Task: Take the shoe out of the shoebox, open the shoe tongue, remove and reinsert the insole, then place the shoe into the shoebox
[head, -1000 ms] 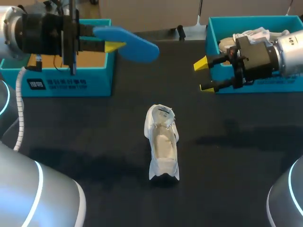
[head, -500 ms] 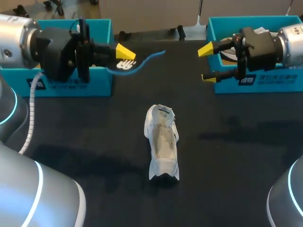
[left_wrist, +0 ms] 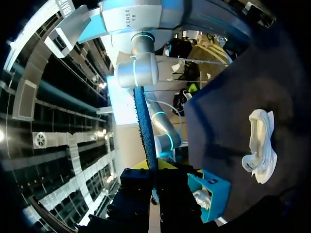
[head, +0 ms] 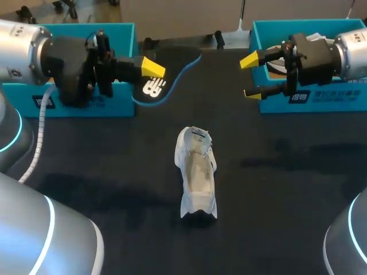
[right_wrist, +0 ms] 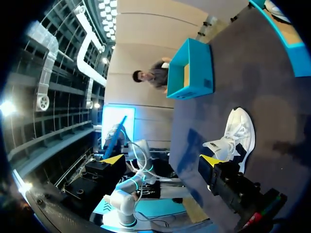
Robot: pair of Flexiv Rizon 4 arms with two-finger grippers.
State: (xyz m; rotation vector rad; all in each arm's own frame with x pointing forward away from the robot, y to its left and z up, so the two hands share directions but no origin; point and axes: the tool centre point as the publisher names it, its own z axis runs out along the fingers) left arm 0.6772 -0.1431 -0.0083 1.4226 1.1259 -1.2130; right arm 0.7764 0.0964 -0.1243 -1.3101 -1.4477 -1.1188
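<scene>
The white shoe (head: 196,172) lies on the black table's middle, its opening facing up and nothing touching it. My left gripper (head: 150,69) hangs above the table in front of the left teal shoebox (head: 86,100), shut on the insole (head: 166,77), whose dark top side with blue rim faces up. In the left wrist view the insole (left_wrist: 145,128) stands edge-on between the fingers, with the shoe (left_wrist: 261,145) off to one side. My right gripper (head: 250,77) is open and holds nothing, in front of the right teal shoebox (head: 312,28). From the right wrist view the shoe (right_wrist: 237,133) lies ahead of the open gripper (right_wrist: 162,160).
White paper and a second shoe lie inside the right shoebox (head: 298,43). The left shoebox (right_wrist: 190,68) shows a brown cardboard floor. Bare black table surrounds the shoe on every side.
The left gripper has turned the insole over from its blue face to its dark top side and shifted right and lower. The right gripper rose slightly toward its box, then held still.
</scene>
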